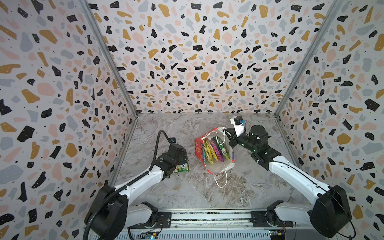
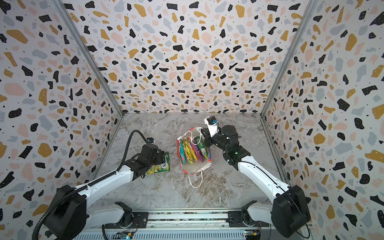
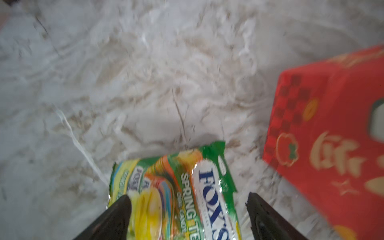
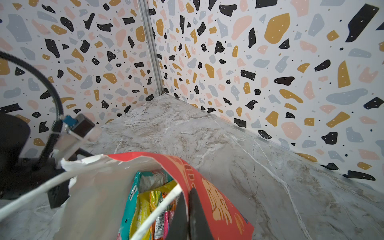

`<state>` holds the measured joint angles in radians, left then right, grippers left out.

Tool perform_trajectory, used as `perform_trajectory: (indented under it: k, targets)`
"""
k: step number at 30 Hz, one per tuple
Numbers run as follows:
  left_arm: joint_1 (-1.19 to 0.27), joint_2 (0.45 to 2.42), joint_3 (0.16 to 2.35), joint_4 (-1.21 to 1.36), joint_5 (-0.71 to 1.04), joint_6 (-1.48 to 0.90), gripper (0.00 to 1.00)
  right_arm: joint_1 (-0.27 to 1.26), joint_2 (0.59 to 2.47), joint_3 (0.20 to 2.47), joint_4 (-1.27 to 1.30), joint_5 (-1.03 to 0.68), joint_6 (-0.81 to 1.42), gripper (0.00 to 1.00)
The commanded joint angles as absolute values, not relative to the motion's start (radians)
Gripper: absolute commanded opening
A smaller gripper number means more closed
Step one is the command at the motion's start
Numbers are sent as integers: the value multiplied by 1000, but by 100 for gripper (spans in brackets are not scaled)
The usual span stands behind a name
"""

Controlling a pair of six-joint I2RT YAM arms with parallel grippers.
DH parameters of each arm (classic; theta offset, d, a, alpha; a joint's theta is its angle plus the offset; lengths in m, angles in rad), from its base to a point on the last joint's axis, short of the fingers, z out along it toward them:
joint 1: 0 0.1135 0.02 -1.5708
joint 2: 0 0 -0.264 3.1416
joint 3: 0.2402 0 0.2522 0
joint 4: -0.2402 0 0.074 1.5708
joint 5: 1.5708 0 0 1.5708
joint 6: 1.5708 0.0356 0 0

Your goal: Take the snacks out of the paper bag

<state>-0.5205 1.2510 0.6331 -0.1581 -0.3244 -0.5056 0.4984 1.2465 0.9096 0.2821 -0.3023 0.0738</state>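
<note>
- White cord handle (image 1: 221, 187): is being seen trailing on the marble tabletop (image 1: 187, 193), nearest the arm bases.
- Green-yellow FOX'S packet (image 2: 161, 168): is being shown lying on the tabletop, left of the paper bag (image 1: 199, 148) and apart from it.
- Left gripper (image 3: 187, 196): jaws are being shown spread wide over that packet, with nothing gripped.
- Paper bag: red, white-lined, is being shown standing open at mid-table.
- Remaining snack packets (image 1: 215, 150): are being shown on edge inside the bag.
- Right gripper (image 4: 188, 193): jaws are being pressed together on the bag's far wall.
</note>
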Motion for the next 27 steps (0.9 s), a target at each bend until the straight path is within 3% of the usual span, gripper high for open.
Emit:
perform_trajectory:
  k: [1,4,9,13,15,17,27]
  targets:
    - [-556,1292,595,-168,-303,-633,82,486,1231,920,345,-291,87,6]
    - [-555,1365,598,-181,-309,-635,74,486,1232,918,345,-290,87,7]
    - [-521,1446,643,-195,-366,-592,70,486,1230,914,351,-290,88,8]
    - [-467,1517,724,-234,-409,-455,65,485,1222,910,353,-290,92,13]
    - [-445,1546,759,-234,-468,-393,58,486,1216,908,360,-289,94,13]
    - [-388,1566,795,-219,-412,-336,60,485,1212,907,359,-290,97,13]
    - [-273,1608,897,-129,-476,-192,59,485,1184,904,355,-291,100,13]
